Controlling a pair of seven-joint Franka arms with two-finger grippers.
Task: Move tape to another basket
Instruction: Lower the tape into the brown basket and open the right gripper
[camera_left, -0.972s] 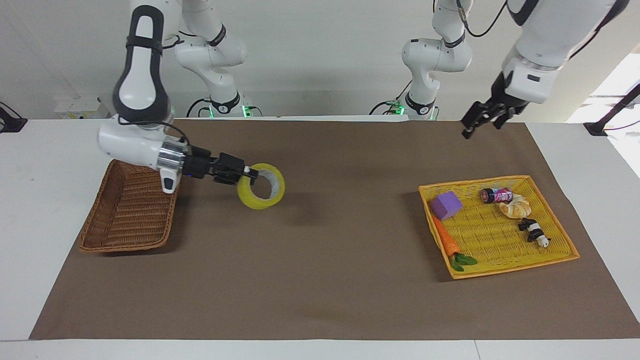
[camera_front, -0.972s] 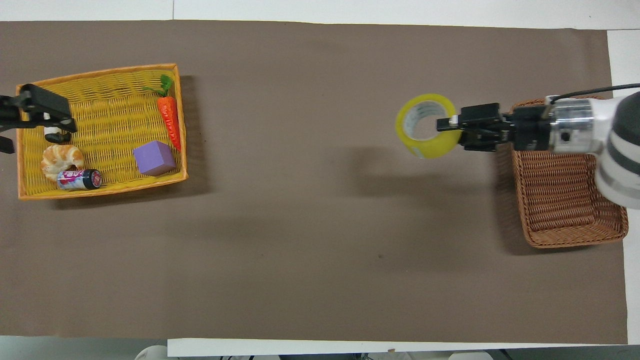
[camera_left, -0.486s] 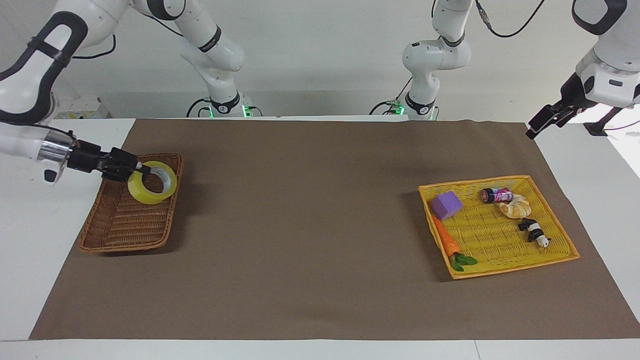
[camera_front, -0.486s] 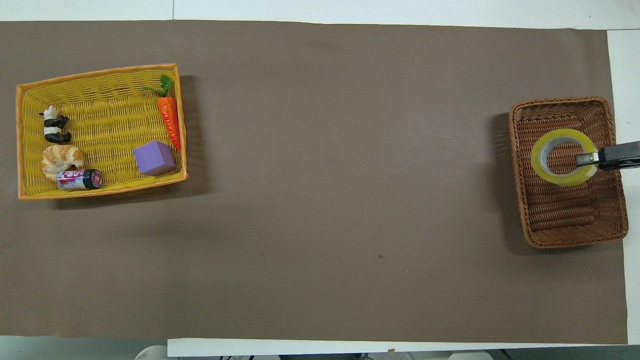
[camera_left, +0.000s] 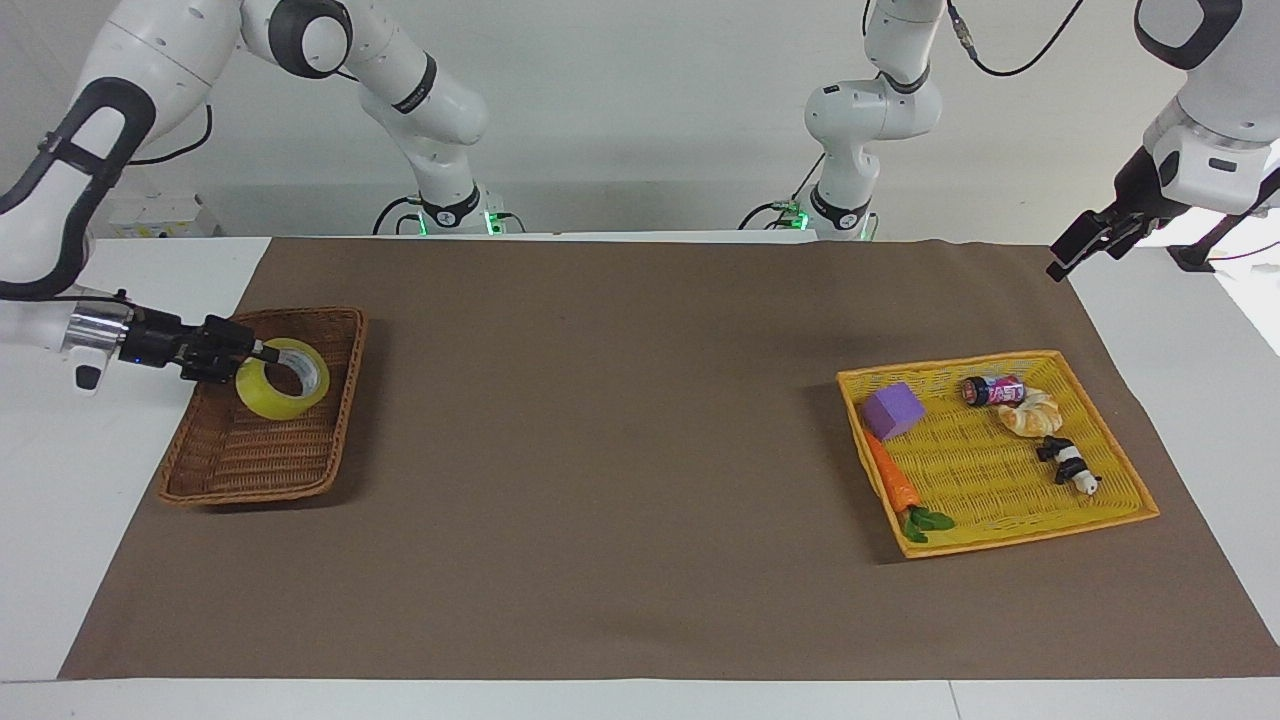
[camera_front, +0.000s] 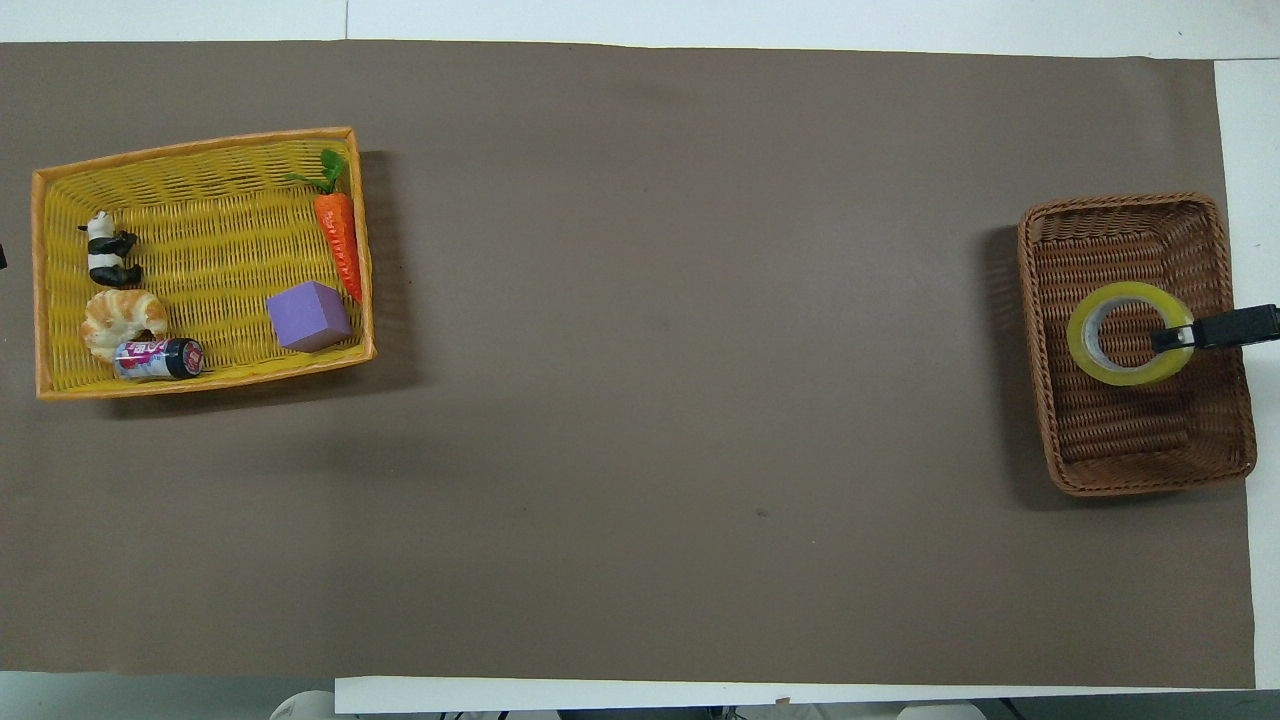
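Tape now down in the brown basket, not yet released.

Counter (camera_left: 640, 560): brown basket (camera_left: 225, 470) mid-left of the facing frame, yellow tray (camera_left: 1000, 540) lower right, well apart. Half a second ago the tape (camera_left: 262, 404) hung higher over the basket; now it sits lower inside, toward the end nearer the robots, tilted, contact with the weave unclear. Right gripper (camera_left: 262, 351) still clamped on the roll's wall, one finger on each flat side. Left gripper (camera_left: 1072, 252) waits upper right, clear of the tray; it's fully open. My read: just release and retract left.
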